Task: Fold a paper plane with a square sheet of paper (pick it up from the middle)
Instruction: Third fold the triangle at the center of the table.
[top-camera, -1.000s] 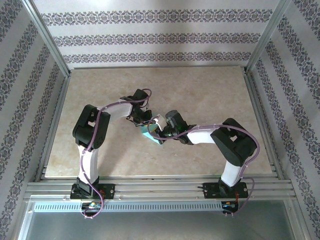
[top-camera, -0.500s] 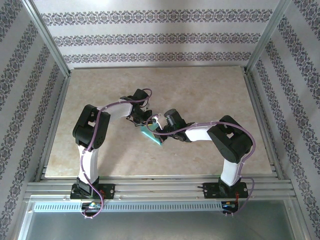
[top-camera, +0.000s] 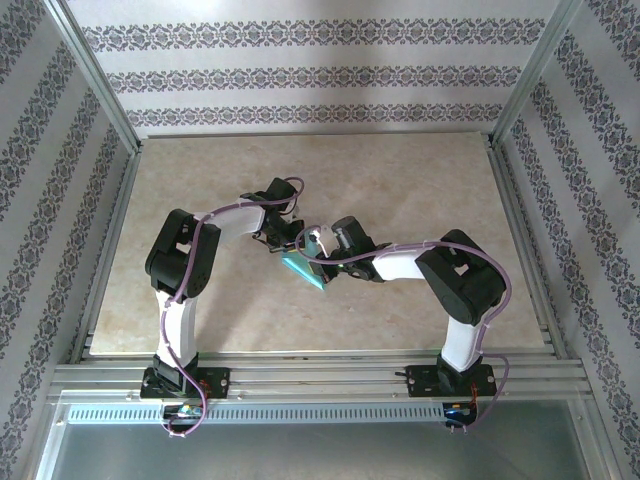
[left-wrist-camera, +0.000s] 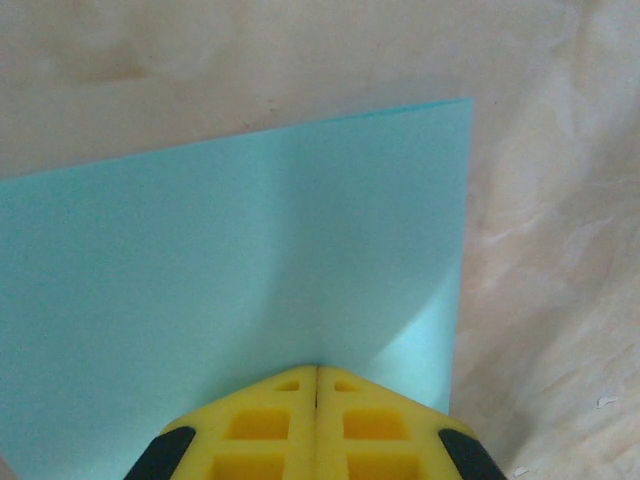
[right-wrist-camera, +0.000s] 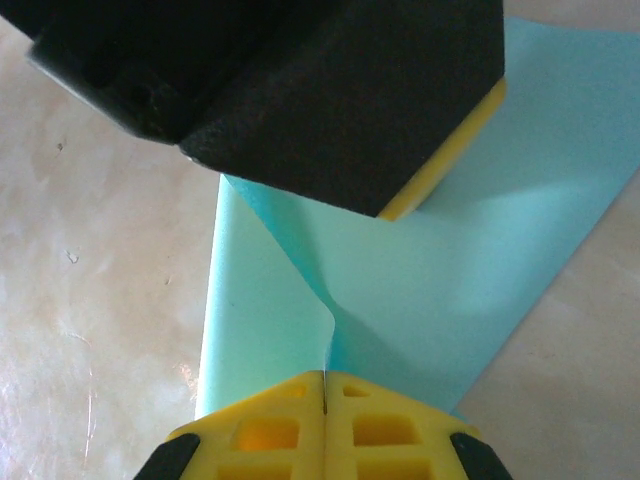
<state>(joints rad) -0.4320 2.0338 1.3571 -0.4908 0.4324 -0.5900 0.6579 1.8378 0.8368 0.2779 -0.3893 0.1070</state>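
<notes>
The left gripper (left-wrist-camera: 317, 375) and the right gripper (right-wrist-camera: 325, 378) are each pinching the thin turquoise-blue square sheet of paper (top-camera: 303, 268), jaws shut tight on it. They are holding it between them over the middle of the pale worktop (top-camera: 420, 180), probably so it can bend into a fold.

- Worktop (top-camera: 420, 190): walls stood on its left, far and right sides. The arm bases sat at its near edge, the left arm on the left and the right arm on the right.
- Square sheet of paper (top-camera: 303, 270): lay near the worktop's middle, between the two grippers.
- Left gripper (top-camera: 284, 246): was at the sheet's far-left edge, touching it.
- Right gripper (top-camera: 320, 268): was at the sheet's right edge, touching it and just beside the left gripper. The sheet rose in a fold between them.
</notes>
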